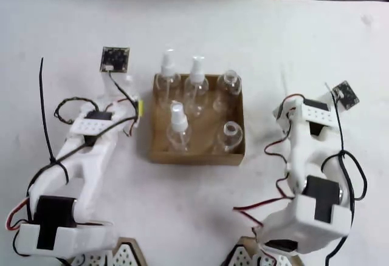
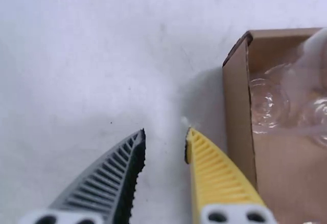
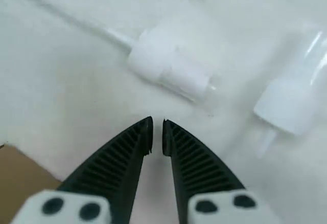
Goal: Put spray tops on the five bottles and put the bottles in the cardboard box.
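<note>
Closest to me, the right gripper (image 3: 157,124) hangs low over the white table (image 1: 243,29). Its black fingers are pinched almost together on nothing, and the tips aim at a loose spray top (image 3: 171,73) lying on its side with its dip tube trailing away. A second spray top (image 3: 294,104) lies just past it, cut off at the frame edge. I judge the gripper is placed there to collect the next top. The left gripper (image 2: 165,133) is spread and empty just beside the outer wall of the cardboard box (image 2: 237,111), probably so it can steady a bottle while a top goes on. Farther in, all five bottles stand upright inside the box. Three are capped bottles (image 1: 178,126), and the two uncapped bottles (image 1: 229,135) stand on the side nearer the right arm, within its reach. From overhead the loose tops are white on white and hard to make out. From the left wrist the bottles are glassy blurs, so I cannot tell which is which.
</note>
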You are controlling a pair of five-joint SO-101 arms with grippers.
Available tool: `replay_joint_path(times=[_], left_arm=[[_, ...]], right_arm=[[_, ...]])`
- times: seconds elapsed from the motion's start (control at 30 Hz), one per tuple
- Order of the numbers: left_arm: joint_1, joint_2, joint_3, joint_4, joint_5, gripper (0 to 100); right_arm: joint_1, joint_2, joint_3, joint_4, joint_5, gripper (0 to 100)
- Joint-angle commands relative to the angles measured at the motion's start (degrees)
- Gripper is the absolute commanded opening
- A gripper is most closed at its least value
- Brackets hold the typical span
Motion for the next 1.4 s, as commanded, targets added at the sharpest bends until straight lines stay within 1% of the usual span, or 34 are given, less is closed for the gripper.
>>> replay_joint_path(times=[0.0, 0.33, 0.6, 0.73, 0.9, 1.17, 1.2, 1.37], left_arm=[[0.2, -1.3, -0.2, -1.1, -0.6, 12], [0.2, -1.3, -0.1, -1.0, -0.6, 12], [0.2, -1.3, -0.1, -1.0, -0.6, 12], [0.2, -1.3, -0.1, -1.0, -0.6, 12], [0.4, -1.3, -0.1, -1.0, -0.6, 12], [0.5, -1.3, -0.1, -1.0, -0.6, 12], [0.5, -1.3, -0.1, -1.0, -0.6, 12], [0.5, -1.3, -0.1, -1.0, -0.6, 12]], right_arm=[[1.2, 2.2, -2.5, -1.2, -0.6, 1.6], [2.0, 2.9, -2.5, -3.6, -0.1, 1.8], [9.9, 2.4, -2.5, -6.4, -0.3, 1.6], [11.0, 2.3, -2.7, -6.4, -0.1, 1.6], [14.3, -0.7, -3.4, -6.3, -0.5, 1.6], [14.4, -3.6, -3.6, -6.3, -0.6, 1.6], [14.3, -4.4, -3.5, -6.2, -0.8, 1.6], [13.8, -5.9, -3.3, -5.9, -6.8, 1.8]])
